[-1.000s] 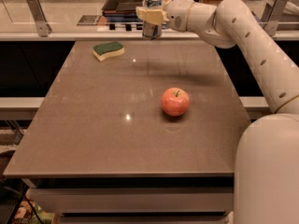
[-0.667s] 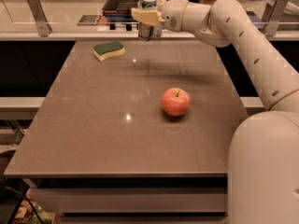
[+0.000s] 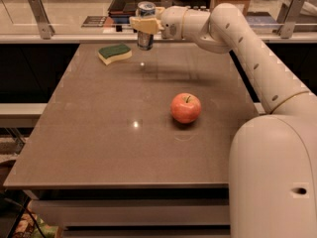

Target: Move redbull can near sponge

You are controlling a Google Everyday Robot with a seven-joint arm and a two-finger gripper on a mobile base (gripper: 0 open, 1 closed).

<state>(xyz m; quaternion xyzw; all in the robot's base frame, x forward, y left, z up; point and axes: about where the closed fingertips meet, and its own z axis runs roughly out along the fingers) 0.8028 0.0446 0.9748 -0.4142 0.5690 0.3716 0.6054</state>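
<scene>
Claw (image 3: 144, 26) shifted left toward sponge (image 3: 115, 52), pinching upright redbull can (image 3: 146, 9) over table (image 3: 124, 152) far edge.

Redbull can (image 3: 145, 41) upright, clamped in gripper (image 3: 143, 26), near green-topped sponge (image 3: 115, 53).

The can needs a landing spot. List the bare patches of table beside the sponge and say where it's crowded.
Bare table runs right of the sponge, below the claw holding the redbull can at the far edge. Bare too: between sponge and apple, and the near half. Tight only between sponge and far edge.
</scene>
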